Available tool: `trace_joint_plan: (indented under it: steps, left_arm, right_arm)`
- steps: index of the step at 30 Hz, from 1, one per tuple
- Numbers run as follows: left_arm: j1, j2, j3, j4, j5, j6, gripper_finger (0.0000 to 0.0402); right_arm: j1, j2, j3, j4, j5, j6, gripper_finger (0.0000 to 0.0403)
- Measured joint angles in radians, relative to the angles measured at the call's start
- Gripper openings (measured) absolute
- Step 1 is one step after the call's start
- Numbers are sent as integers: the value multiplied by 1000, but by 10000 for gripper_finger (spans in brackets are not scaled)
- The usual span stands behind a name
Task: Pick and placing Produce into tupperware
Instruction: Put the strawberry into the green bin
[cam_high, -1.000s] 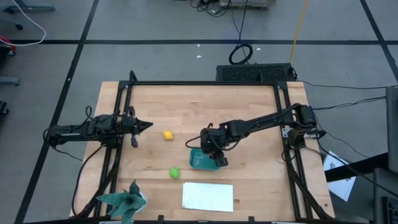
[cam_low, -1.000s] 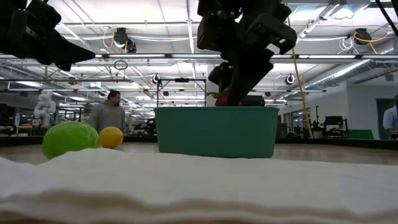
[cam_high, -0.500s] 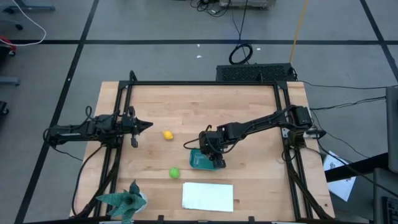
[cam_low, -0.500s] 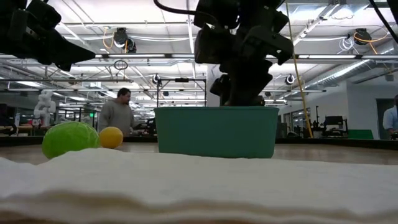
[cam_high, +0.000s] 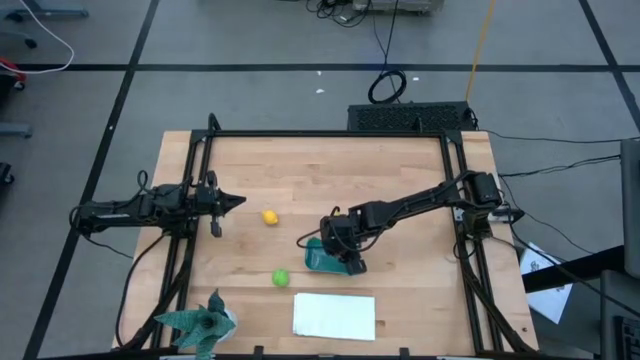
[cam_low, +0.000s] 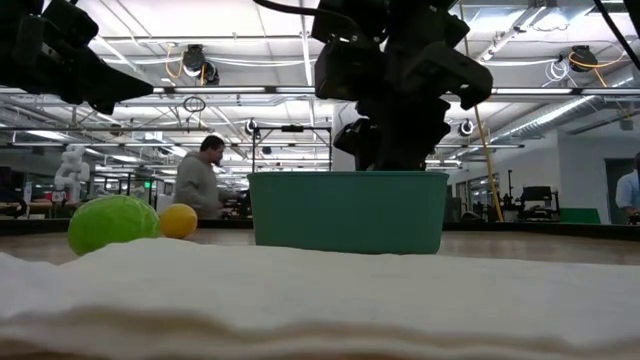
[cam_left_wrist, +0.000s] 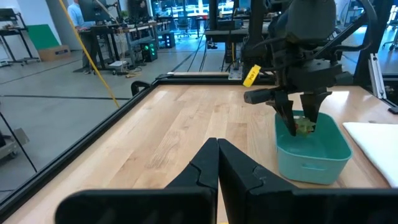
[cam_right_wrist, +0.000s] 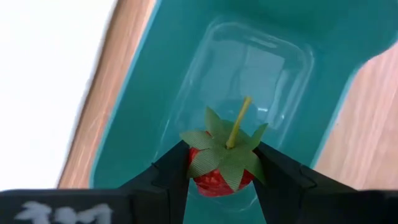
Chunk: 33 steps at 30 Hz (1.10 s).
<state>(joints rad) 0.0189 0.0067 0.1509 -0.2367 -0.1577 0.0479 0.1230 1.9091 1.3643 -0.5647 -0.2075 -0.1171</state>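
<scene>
Red fruit (cam_right_wrist: 217, 169), a little strawberry with green leaves and a stalk, is pinched between my right hand's (cam_right_wrist: 219, 180) two fingers, stalk side facing the wrist cam. It hangs inside the tub's (cam_high: 318, 260) walls, just above the clear floor, not yet resting on it as far as I can judge. Pinching it at the sides leaves the underside free, so it should drop straight once I spread the fingers.

From the left wrist cam the right hand (cam_left_wrist: 303, 122) points straight down into the tub (cam_left_wrist: 311, 152), fingertips below the rim. That keeps the fruit from bouncing out on release. In the low view the tub (cam_low: 347, 211) wall hides the fruit; only the wrist above the rim shows.

Tub sits on the table (cam_high: 330, 180) near the middle, toward the front, just behind the white sheet (cam_high: 334, 315). Its position puts it within reach of either arm.

Still out: the green fruit (cam_high: 281, 278) on the table just left of the tub, apart from it, and the lemon (cam_high: 270, 216) farther back and left. Both lie free with space around them, so a top-down pinch looks workable. One of three nearly placed, I'd say.

Left hand (cam_high: 235, 201) is pressed together, empty, parked above the left side of the table with the lemon near its tip. Spiky leafy thing (cam_high: 200, 322) at the front-left corner isn't in play.

A person (cam_low: 203, 180) stands in the room behind, well off the table.
</scene>
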Motion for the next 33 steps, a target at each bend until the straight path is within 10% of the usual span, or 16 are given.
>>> trace_joint_plan:
  steps: [33]
  left_arm:
    - [0, 0, 0, 0, 0, 0, 5]
  right_arm:
    - [-1, -1, -41, 42, 28, -90, 141]
